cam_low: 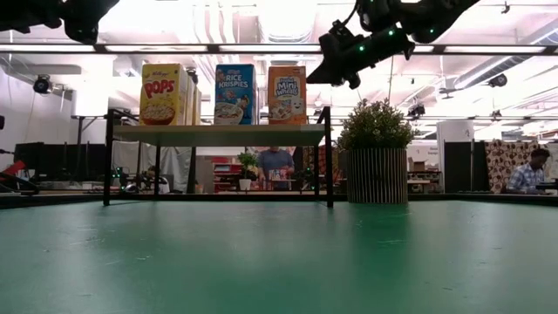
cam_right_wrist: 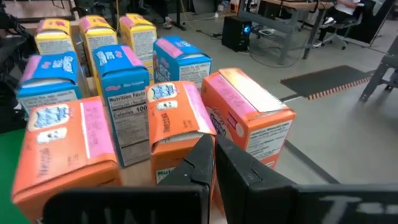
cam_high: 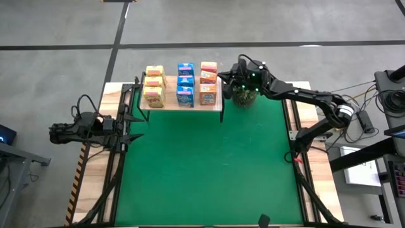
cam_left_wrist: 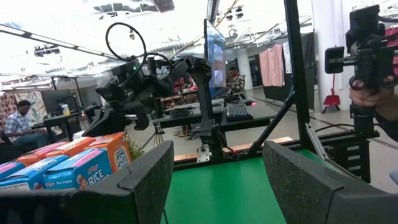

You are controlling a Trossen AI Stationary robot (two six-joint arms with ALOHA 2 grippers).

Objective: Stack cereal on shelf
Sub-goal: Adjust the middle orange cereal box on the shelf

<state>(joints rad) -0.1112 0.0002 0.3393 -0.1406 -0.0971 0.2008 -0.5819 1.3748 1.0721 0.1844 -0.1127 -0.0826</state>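
The right gripper (cam_high: 226, 77), fingers pressed together and empty, hovers at upper centre just right of the orange-red cereal boxes (cam_high: 208, 82). All nine boxes stand in three columns on the shelf (cam_high: 182, 107). The left gripper (cam_high: 131, 124), fingers apart, waits at the left edge.

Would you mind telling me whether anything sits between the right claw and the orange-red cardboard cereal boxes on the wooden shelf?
Nothing visible does. The right claw, shut, hangs just beside the orange-red cardboard cereal boxes on the light-wood shelf. The small green potted plant stands off the shelf's end, under the arm, not between them.
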